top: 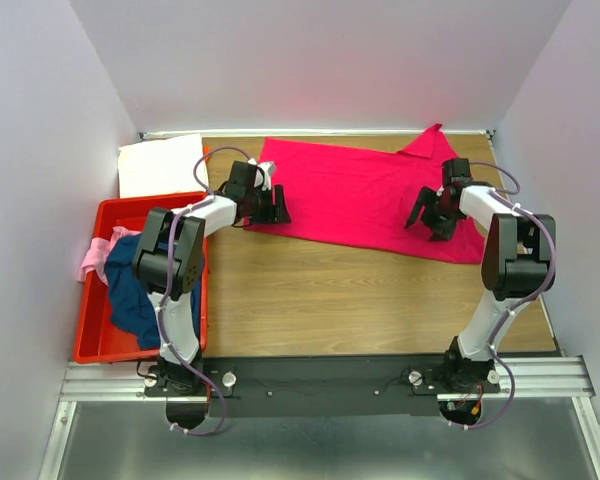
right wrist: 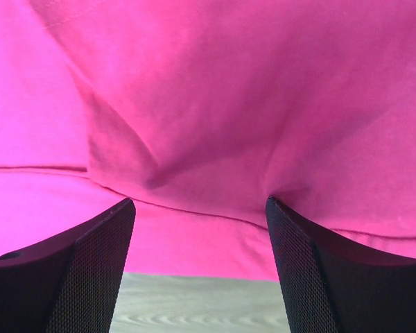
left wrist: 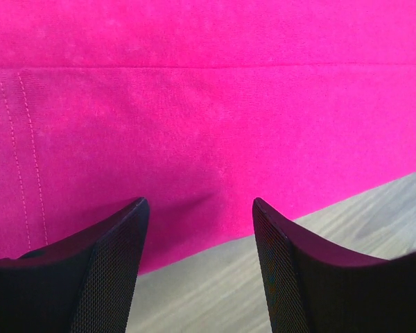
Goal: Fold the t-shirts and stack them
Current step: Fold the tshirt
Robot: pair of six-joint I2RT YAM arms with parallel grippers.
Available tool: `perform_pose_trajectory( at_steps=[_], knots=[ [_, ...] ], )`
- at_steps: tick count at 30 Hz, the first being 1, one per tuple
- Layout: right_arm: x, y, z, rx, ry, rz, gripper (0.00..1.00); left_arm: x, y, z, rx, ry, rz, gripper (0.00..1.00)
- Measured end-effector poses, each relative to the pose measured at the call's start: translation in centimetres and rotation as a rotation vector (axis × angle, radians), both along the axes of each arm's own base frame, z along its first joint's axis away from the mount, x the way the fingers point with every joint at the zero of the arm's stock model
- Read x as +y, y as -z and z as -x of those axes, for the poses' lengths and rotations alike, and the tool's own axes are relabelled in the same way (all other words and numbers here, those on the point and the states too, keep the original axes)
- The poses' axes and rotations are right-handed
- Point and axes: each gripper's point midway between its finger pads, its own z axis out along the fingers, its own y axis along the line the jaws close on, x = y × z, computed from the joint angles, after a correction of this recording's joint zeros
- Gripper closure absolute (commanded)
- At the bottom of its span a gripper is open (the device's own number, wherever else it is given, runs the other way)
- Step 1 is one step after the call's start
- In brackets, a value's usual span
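Note:
A bright magenta-pink t-shirt lies spread flat across the back of the table. My left gripper hovers open at its near left edge. In the left wrist view the gripper straddles the hem of the shirt, with nothing between the fingers. My right gripper stands open over the shirt's near right part. In the right wrist view it frames a folded-over layer of the cloth. A white t-shirt lies folded at the back left. A navy t-shirt and a pale pink one lie crumpled in the bin.
The red plastic bin stands along the table's left side, beside the left arm. Bare wooden tabletop stretches between the magenta shirt and the arm bases. White walls close in the back and both sides.

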Motion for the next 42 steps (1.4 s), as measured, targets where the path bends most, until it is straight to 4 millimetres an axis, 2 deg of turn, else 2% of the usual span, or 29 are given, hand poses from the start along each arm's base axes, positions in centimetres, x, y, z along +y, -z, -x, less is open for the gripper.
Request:
perform_pose_trajectory(
  at_steps=[4, 7, 15, 18, 20, 22, 24, 28, 31, 32, 35, 38, 42],
  knots=[
    [-0.4, 0.2, 2.1, 0.039, 0.020, 0.024, 0.17, 0.2, 0.2, 2.4, 0.021, -0.003, 0.007, 0.30],
    [-0.5, 0.4, 4.5, 0.085, 0.038, 0.031, 0.17, 0.2, 0.1, 4.3, 0.046, -0.005, 0.011, 0.30],
    [-0.4, 0.7, 11.5, 0.226, 0.080, 0.032, 0.16, 0.6, 0.3, 11.7, 0.160, -0.006, 0.019, 0.30],
    [-0.4, 0.4, 14.0, 0.283, 0.087, 0.040, 0.16, 0.8, 0.1, 13.4, 0.204, 0.003, 0.002, 0.30],
    [-0.5, -0.1, 14.5, 0.293, 0.091, 0.045, 0.16, 1.2, -0.1, 14.6, 0.238, 0.002, -0.011, 0.30],
    [-0.6, -1.1, 14.2, 0.284, 0.092, 0.047, 0.17, 1.4, -0.7, 15.0, 0.245, 0.000, -0.016, 0.30],
    [-0.6, -1.9, 13.3, 0.262, 0.092, 0.047, 0.16, 1.4, -1.9, 14.5, 0.231, -0.007, -0.021, 0.30],
    [-0.8, -5.1, 8.8, 0.143, 0.082, 0.050, 0.17, 0.6, -5.4, 10.8, 0.130, -0.012, -0.015, 0.30],
    [-1.2, -6.3, 5.4, 0.076, 0.066, 0.067, 0.16, 0.0, -6.4, 7.7, 0.073, -0.009, -0.035, 0.30],
    [-1.3, -6.0, 4.7, 0.072, 0.063, 0.075, 0.17, -0.1, -6.4, 6.7, 0.056, -0.011, -0.045, 0.30],
    [-1.7, -4.1, 3.8, 0.102, 0.054, 0.093, 0.16, 0.2, -5.1, 5.8, 0.062, -0.010, -0.084, 0.30],
    [-1.7, -1.3, 3.8, 0.165, 0.046, 0.097, 0.17, 0.8, -3.2, 6.3, 0.095, -0.010, -0.126, 0.30],
    [-1.8, 0.6, 3.8, 0.202, 0.045, 0.101, 0.17, 1.9, -0.7, 8.0, 0.146, -0.013, -0.169, 0.30]
  ],
)
